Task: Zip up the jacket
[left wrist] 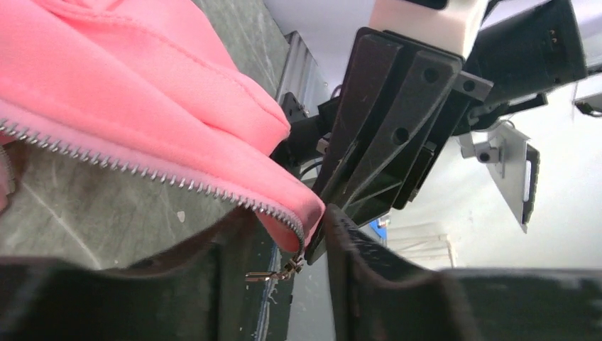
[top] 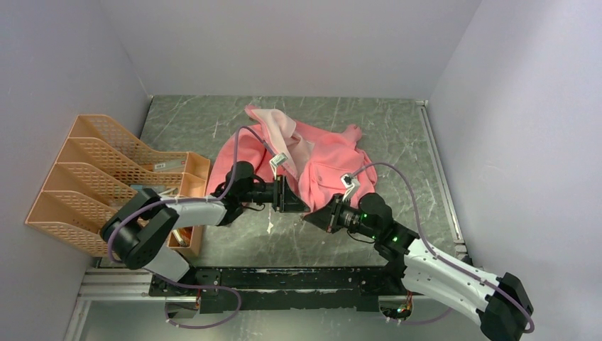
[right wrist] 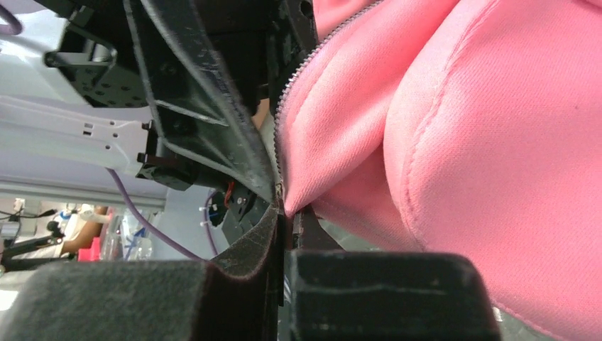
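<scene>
A salmon-pink jacket (top: 319,160) lies crumpled mid-table (top: 397,128). At its 6 o'clock hem corner, the right gripper (top: 310,217) pinches the fabric. The left gripper (top: 304,204), just beside it, stands spread around the zipper (left wrist: 142,170) end.

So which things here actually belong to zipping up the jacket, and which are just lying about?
Part of the job:
- jacket
- zipper, still unzipped
- left gripper, open at the zipper's bottom end
- right gripper, shut on the jacket's bottom corner

Just lying about:
- orange file rack at the left of the table
</scene>
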Available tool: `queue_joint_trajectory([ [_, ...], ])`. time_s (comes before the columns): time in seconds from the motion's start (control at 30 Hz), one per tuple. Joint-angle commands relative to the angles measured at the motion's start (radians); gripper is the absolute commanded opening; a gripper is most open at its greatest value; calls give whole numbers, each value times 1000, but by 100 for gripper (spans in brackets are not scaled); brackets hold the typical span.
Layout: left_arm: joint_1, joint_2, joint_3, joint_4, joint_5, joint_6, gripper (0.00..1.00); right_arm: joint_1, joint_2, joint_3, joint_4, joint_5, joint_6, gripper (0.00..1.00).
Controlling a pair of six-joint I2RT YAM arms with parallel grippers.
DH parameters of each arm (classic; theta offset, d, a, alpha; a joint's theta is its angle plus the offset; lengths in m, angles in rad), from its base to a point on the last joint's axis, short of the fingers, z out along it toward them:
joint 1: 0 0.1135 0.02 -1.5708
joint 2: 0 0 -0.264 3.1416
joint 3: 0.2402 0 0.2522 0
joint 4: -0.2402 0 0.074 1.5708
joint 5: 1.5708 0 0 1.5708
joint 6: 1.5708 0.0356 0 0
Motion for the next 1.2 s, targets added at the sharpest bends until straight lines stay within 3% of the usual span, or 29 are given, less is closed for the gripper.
queue_joint_trajectory([
  [0.0,-10,-110,69,-237,-139,161,55,0,-55,43,-56,77,-60,0],
  [0.17,-12,-214,95,-450,-347,256,76,-1,-116,82,-129,219,-161,0],
  [0.27,-26,-220,123,-548,-424,298,82,-3,-140,108,-160,320,-219,0],
  [0.47,-102,-152,223,-730,-601,353,82,-3,-160,154,-224,493,-287,0],
  [0.73,-163,42,385,-952,-784,386,79,-3,-186,142,-256,571,-272,0],
  [1.17,-173,174,408,-981,-922,352,64,-3,-286,101,-318,594,-238,0],
])
